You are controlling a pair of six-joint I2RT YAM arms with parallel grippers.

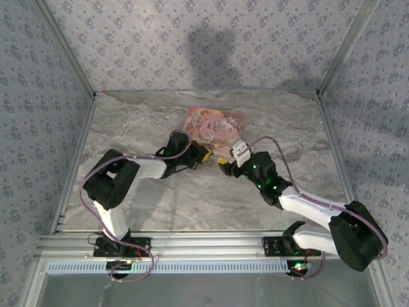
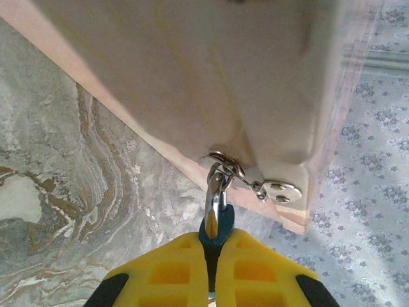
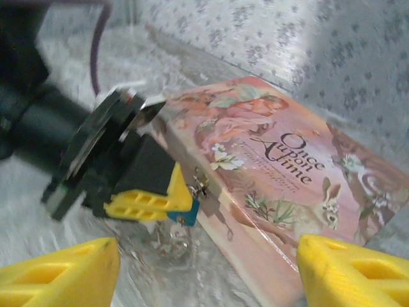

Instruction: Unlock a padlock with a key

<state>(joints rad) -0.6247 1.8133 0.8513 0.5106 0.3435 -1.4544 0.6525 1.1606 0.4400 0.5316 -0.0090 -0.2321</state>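
The padlock [image 2: 217, 233] is a tiny blue lock. Its silvery shackle [image 2: 218, 192] is hooked through the metal clasp [image 2: 281, 190] on the side of the pink picture box [image 2: 192, 77]. My left gripper [image 2: 214, 256] is shut on the blue body. In the right wrist view the padlock [image 3: 186, 214] pokes out of the left gripper's yellow fingers [image 3: 150, 204], hard against the box [image 3: 275, 166]. A blurred silvery ring [image 3: 176, 238] hangs under it; I cannot tell whether it is the key. My right gripper [image 3: 208, 249] stands wide open just short of the lock, holding nothing.
The pink box [image 1: 214, 125] lies flat at the back middle of the marble table [image 1: 140, 128]. Both grippers meet at its near edge, left gripper [image 1: 206, 155] and right gripper [image 1: 225, 166]. Patterned walls close in the left, right and back sides.
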